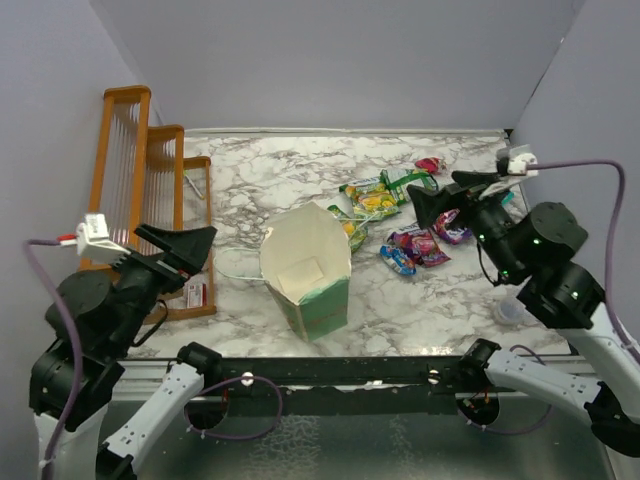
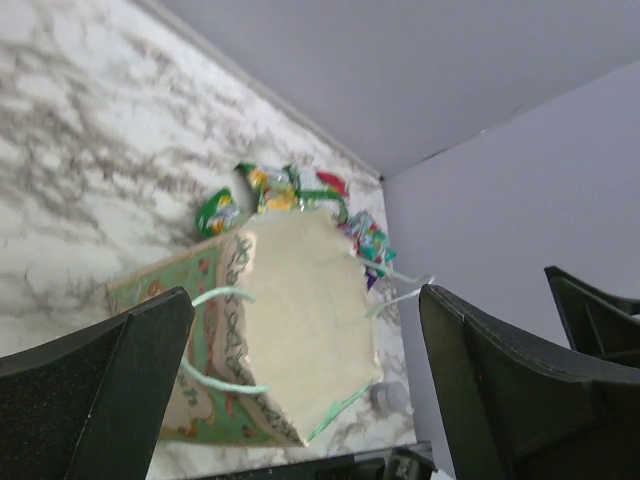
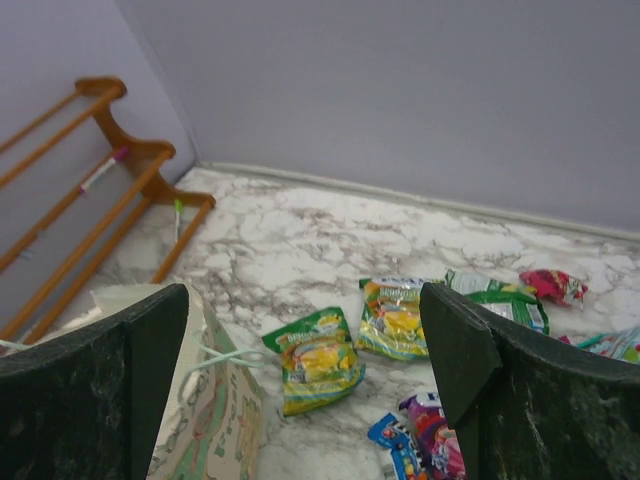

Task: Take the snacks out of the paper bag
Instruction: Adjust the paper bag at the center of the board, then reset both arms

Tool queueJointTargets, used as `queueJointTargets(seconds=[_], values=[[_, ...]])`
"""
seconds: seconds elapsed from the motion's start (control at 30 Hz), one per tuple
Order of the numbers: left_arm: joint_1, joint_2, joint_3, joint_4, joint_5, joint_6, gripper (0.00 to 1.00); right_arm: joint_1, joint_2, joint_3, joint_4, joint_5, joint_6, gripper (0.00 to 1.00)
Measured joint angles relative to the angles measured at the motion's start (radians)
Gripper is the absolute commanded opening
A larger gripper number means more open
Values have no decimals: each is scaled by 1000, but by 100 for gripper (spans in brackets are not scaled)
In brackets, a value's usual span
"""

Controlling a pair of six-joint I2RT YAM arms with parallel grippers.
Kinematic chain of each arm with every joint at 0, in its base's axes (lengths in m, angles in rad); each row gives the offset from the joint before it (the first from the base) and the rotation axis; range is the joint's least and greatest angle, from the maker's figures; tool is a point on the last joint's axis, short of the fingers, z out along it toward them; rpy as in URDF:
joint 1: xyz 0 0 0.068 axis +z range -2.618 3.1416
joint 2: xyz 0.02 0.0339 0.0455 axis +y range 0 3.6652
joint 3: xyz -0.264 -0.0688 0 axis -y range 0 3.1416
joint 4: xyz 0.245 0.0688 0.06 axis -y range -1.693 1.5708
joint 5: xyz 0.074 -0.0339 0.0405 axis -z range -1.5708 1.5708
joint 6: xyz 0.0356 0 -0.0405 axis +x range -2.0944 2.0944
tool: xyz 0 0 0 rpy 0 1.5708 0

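Note:
The mint-green paper bag [image 1: 318, 290] stands upright in the middle of the table, mouth open, and its white inside and part of its green outer side show. It also shows in the left wrist view [image 2: 290, 330] and the right wrist view [image 3: 215, 420]. Several snacks lie on the marble to its right: green-yellow packets [image 1: 370, 198] [image 3: 320, 360] [image 3: 400, 318], a green one [image 1: 410, 180], a red one [image 1: 430, 163] and pink-purple ones [image 1: 420, 245] [image 3: 432, 425]. My left gripper [image 1: 190, 250] [image 2: 308, 300] is open and empty, left of the bag. My right gripper [image 1: 432, 203] [image 3: 305, 300] is open and empty above the packets.
An orange wooden rack [image 1: 140, 170] stands along the left wall. A small red-and-white box [image 1: 195, 293] lies by its near end. A round translucent disc [image 1: 510, 310] sits at the near right. Purple walls close in the table on three sides.

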Motion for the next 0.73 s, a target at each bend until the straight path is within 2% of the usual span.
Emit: queueJointTargets(seconds=[0.2,0.3,0.5,0.73], values=[[0,137,306,73,-67,201,99,0,-71,147,-32,-2,-2,99],[0,194,388,119,-85,295,99,0,-99,218,-34,-2,-10,99],[0,246,428,192,-94,438,99,0,-114,272,-42,4,-29,99],[0,254,446,256,-102,513,99,0,-108,280,-65,30,-30,99]])
